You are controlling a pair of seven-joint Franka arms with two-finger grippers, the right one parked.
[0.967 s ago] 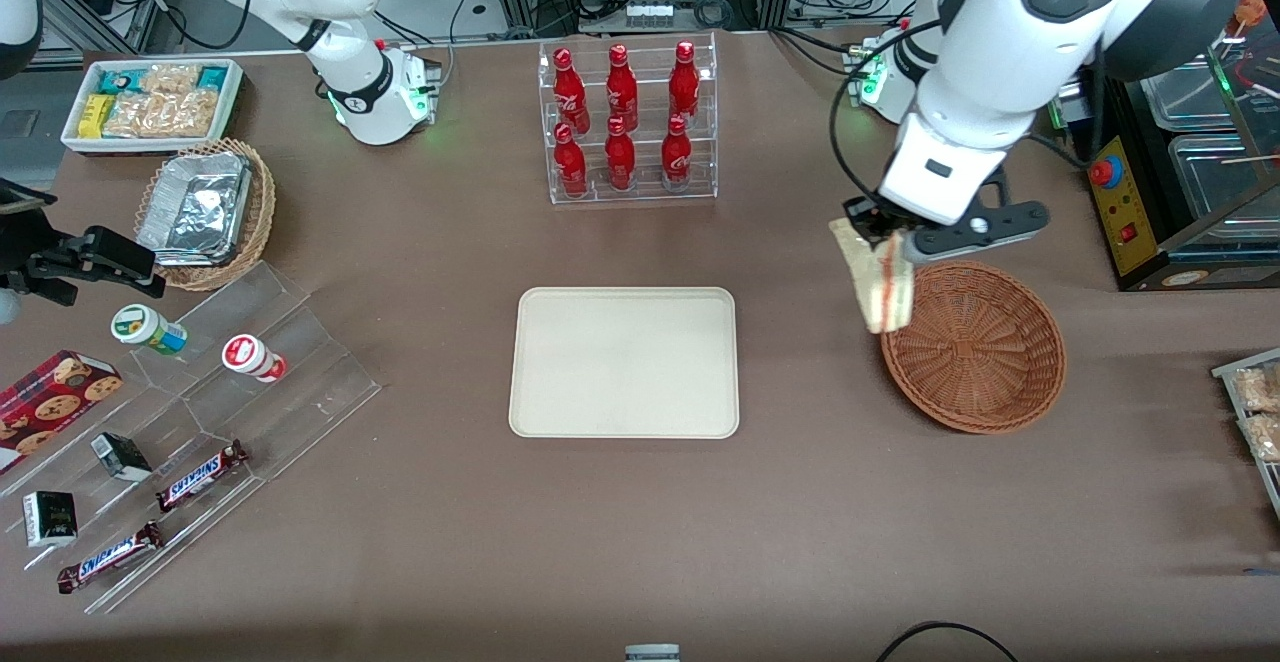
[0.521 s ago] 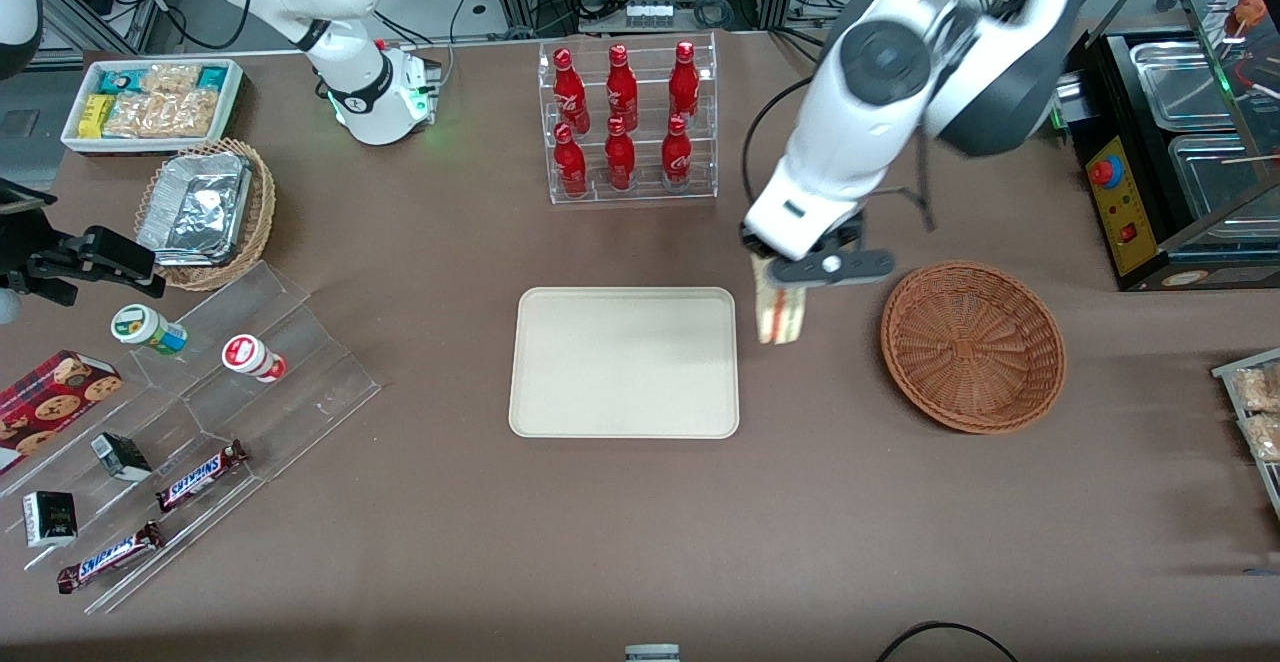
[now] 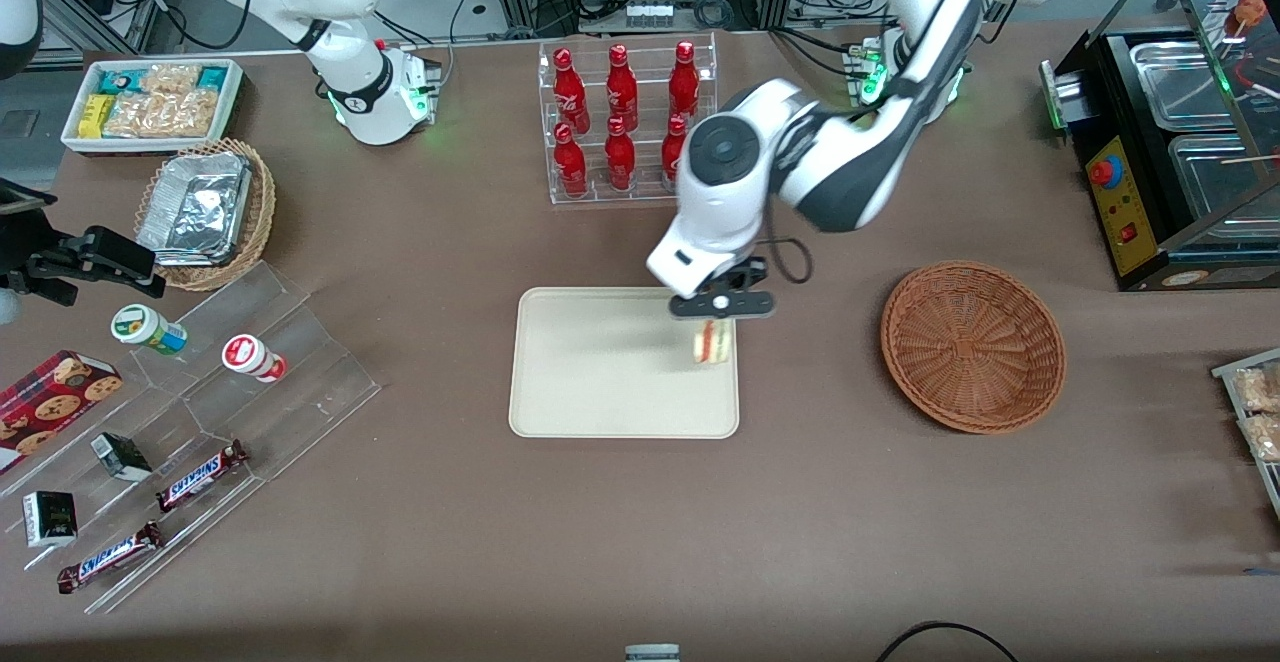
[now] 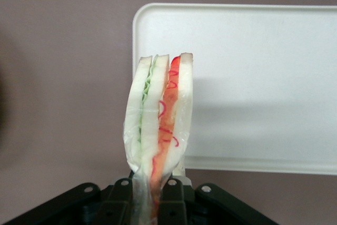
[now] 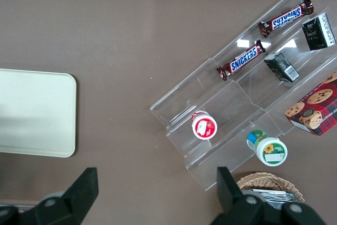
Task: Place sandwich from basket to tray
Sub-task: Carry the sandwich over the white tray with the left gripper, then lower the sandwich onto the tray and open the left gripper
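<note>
My left gripper (image 3: pixel 713 314) is shut on the sandwich (image 3: pixel 711 342), a wedge of white bread with red and green layers on its edge. It hangs point-up from the fingers above the edge of the cream tray (image 3: pixel 600 372) that faces the basket. The wrist view shows the sandwich (image 4: pixel 159 125) clamped between the black fingers (image 4: pixel 118 204), with the tray's rounded corner (image 4: pixel 145 17) under it. The reddish-brown wicker basket (image 3: pixel 972 344) sits empty toward the working arm's end of the table.
A clear rack of red bottles (image 3: pixel 625 122) stands farther from the front camera than the tray. Toward the parked arm's end are a tan basket with foil containers (image 3: pixel 205 210), a white snack bin (image 3: pixel 152 102) and a clear stepped stand with snacks (image 3: pixel 200 422).
The left arm carried the sandwich away from the basket and sideways to over the tray's edge, and lowered it. The gripper stayed shut on it throughout.
</note>
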